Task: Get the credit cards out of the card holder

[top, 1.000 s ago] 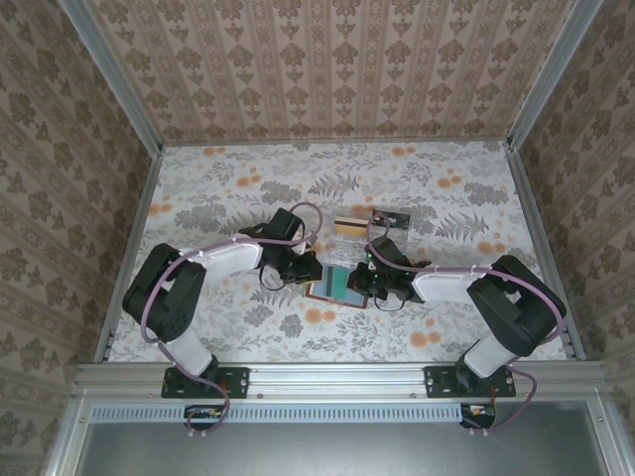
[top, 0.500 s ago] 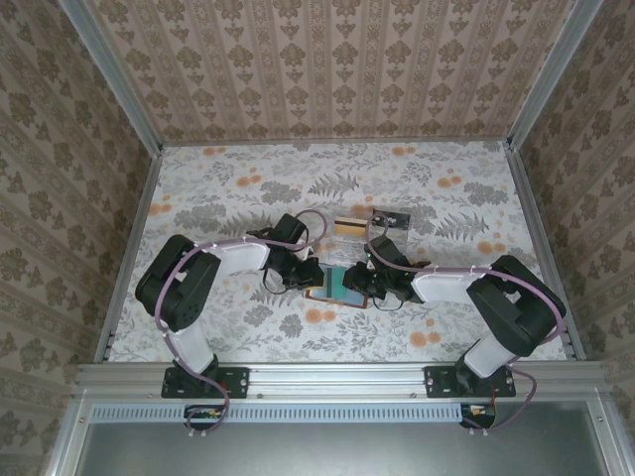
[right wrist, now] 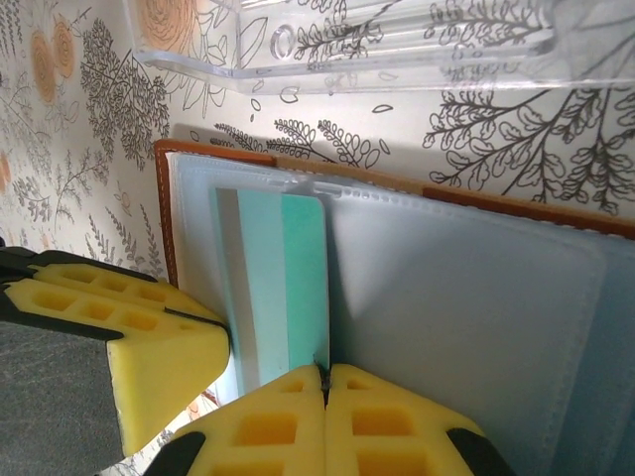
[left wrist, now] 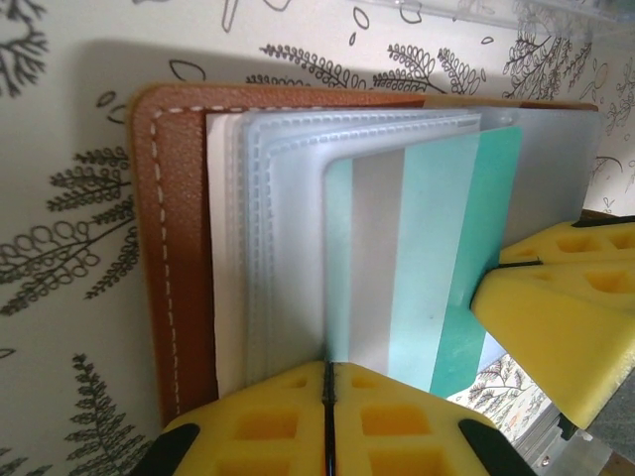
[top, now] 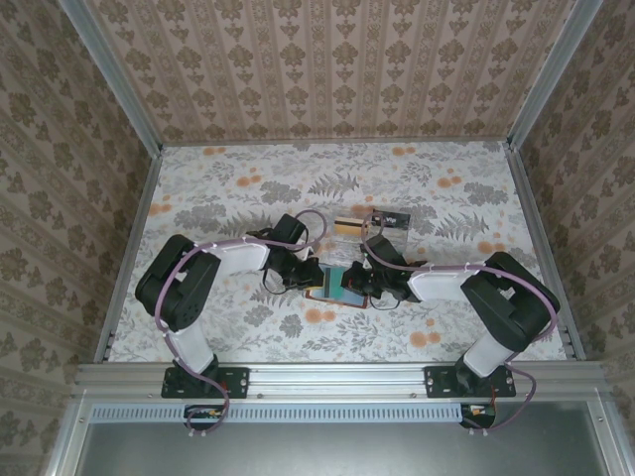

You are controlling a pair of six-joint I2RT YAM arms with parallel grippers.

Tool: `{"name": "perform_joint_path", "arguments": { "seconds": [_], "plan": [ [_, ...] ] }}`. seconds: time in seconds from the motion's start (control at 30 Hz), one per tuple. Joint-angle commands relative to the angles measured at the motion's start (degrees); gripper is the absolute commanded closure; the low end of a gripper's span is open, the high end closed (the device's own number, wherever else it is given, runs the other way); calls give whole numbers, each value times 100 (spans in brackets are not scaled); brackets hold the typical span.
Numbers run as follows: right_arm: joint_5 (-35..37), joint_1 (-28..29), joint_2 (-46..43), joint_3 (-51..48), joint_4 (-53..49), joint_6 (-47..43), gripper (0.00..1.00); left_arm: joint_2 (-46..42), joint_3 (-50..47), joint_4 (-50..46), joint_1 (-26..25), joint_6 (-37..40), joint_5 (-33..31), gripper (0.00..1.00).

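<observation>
Near the middle of the flower-printed tabletop (top: pixel 228 198), between the two arms: one small square brown leather card holder (left wrist: pixel 174 248), white-stitched along its rim, lying opened flat with a stack of frosted clear plastic sleeves (left wrist: pixel 278 198) uppermost. Contents on view: one thin rectangular credit card (left wrist: pixel 427 258) striped teal, pale grey and mint, round-cornered, lying flat against the sleeve stack; whether it sits inside the top sleeve or on it cannot be told. Left gripper (left wrist: pixel 327 387), yellow foam-padded fingers: pads nearly together with a slight gap, set at the edge of the sleeves beside the striped card's long side; whether a sleeve leaf is nipped between them cannot be told. Right gripper (right wrist: pixel 325 387), same yellow pads: closed tight, the seam in line with one long edge of the striped card, over the holder's sleeves; a hold on card or sleeve cannot be confirmed. Both grippers come at the holder from opposite sides and stand close together above it. Just beyond the holder, on its far side: one clear plastic tray (right wrist: pixel 397 59), parted from the leather rim by a strip of tabletop. In the tray, seen from above: one tan card (top: pixel 347 224) with a dark stripe and one dark card (top: pixel 393 216), side by side.
</observation>
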Motion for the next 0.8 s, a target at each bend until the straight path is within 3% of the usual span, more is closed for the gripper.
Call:
{"name": "perform_joint_path", "arguments": {
  "seconds": [0.0, 0.43, 0.77],
  "plan": [
    [160, 4, -177, -248, -196, 39, 100, -2, -185, -128, 64, 136, -84, 92],
    [550, -182, -979, -933, -363, 150, 100, -75, -292, -128, 155, 178, -47, 92],
    [622, -410, -2226, -852, -1351, -369, 100, -226, -191, -169, 172, 233, -19, 91]
  ]
}}
